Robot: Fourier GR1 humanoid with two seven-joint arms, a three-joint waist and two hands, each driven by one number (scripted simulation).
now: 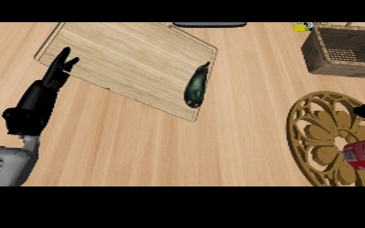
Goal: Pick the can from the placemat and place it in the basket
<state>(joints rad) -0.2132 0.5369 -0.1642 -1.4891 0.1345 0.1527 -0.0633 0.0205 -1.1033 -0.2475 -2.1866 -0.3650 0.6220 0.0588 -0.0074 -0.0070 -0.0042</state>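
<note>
A red can [356, 154] sits on the golden, openwork round placemat [317, 140] at the right edge, cut off by the view's border. A small black tip of my right hand [360, 111] shows just above the can at the edge; its fingers are out of sight. The brown wicker basket [335, 53] stands at the upper right, apart from the placemat. My left hand [53, 75] rests open at the left, fingers straight and pointing up over the cutting board's corner.
A large wooden cutting board [121, 58] lies at the upper left with a dark green eggplant [196, 86] on its right edge. A dark object [209, 24] sits at the counter's back. A yellow item [303, 26] peeks beside the basket.
</note>
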